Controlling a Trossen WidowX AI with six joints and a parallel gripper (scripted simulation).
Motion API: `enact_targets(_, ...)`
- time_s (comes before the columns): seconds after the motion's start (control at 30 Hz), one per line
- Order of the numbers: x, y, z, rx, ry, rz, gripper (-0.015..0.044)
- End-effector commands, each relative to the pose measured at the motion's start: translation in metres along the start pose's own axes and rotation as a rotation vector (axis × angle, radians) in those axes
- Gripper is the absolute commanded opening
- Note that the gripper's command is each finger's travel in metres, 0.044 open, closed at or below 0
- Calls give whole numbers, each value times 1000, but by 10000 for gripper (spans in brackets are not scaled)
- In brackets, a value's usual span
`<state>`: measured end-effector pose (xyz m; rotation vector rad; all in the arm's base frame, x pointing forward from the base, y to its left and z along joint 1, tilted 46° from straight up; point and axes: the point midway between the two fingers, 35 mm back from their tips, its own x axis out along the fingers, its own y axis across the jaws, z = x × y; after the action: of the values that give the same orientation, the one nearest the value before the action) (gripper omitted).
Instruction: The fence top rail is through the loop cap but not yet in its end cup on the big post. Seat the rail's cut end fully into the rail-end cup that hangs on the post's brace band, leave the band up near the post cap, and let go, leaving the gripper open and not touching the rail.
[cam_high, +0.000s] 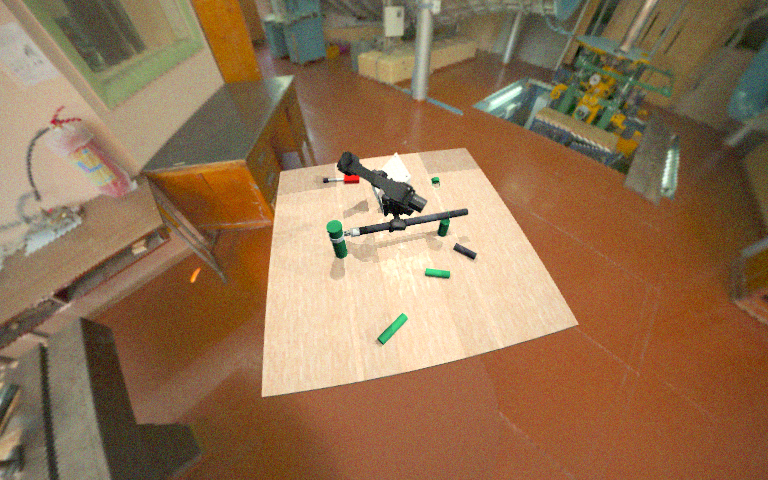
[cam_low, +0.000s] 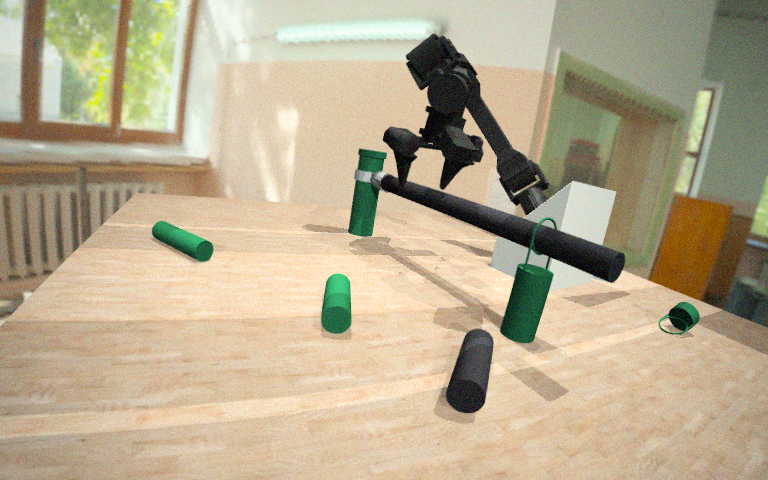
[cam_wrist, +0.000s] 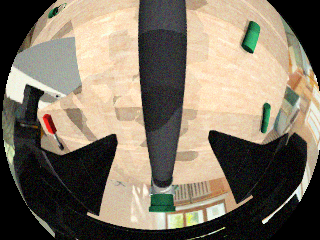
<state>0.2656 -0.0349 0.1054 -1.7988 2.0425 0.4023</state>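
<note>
In the exterior view, the black gripper (cam_high: 398, 225) (cam_low: 421, 186) (cam_wrist: 164, 138) is spread wide above the long black cylindrical rail (cam_high: 413, 221) (cam_low: 481, 217) (cam_wrist: 163, 65), with nothing gripped; the rail's cut end is placed at the silvery metallic cup (cam_high: 353, 232) (cam_low: 377, 180) by the tall green post (cam_high: 337, 237) (cam_low: 365, 198) (cam_wrist: 162, 202).

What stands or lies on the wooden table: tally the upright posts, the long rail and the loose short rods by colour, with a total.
Upright green cylindrical posts: 2
Long black round rail: 1
Loose green rods: 2
Loose black rod: 1
Total: 6
</note>
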Motion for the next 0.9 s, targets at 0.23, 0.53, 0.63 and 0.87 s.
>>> enact_targets(0.23,-43,3,3,-34,-71,-90,440)
enact_targets(0.53,-43,3,3,-34,-71,-90,440)
enact_targets(0.63,-43,3,3,-34,-71,-90,440)
enact_targets(0.87,-43,3,3,-34,-71,-90,440)
